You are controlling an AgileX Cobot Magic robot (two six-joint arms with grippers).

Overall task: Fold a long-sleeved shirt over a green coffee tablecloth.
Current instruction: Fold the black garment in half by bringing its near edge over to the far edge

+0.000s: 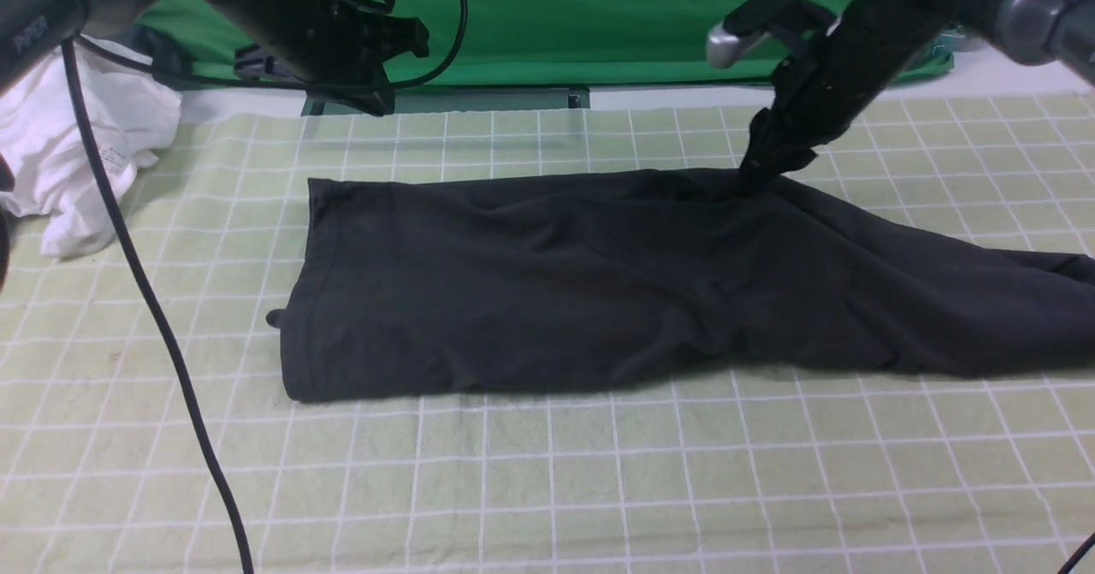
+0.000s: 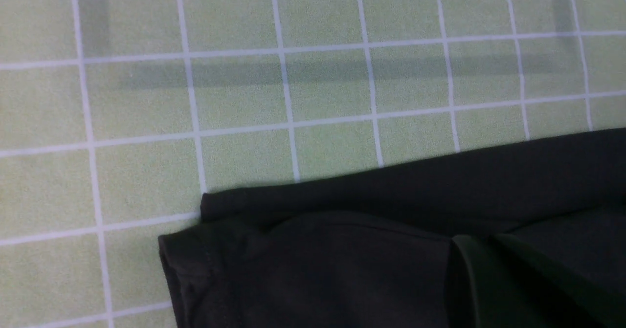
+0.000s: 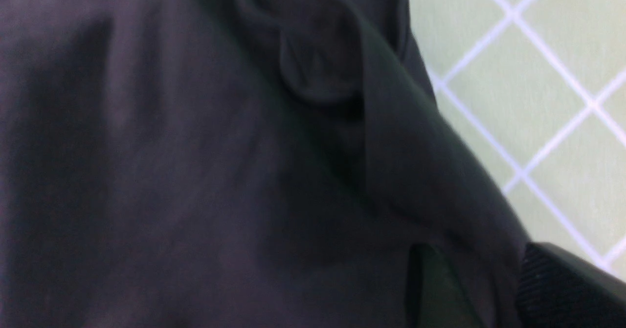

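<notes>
We have the tablecloth (image 1: 547,488) spread over the whole table. On it lies the shirt (image 1: 556,292), folded into a long dark band across the middle, with one sleeve running out to the right edge. A white garment (image 1: 77,155) sits bunched at the far left corner. The right gripper (image 1: 760,174) is at the shirt's far edge, right of centre. Its fingers (image 3: 435,289) stand apart at a fold of cloth, and we cannot tell if they pinch it. The left gripper (image 1: 385,78) hangs closed above the far edge on the left side, clear of the shirt.
</notes>
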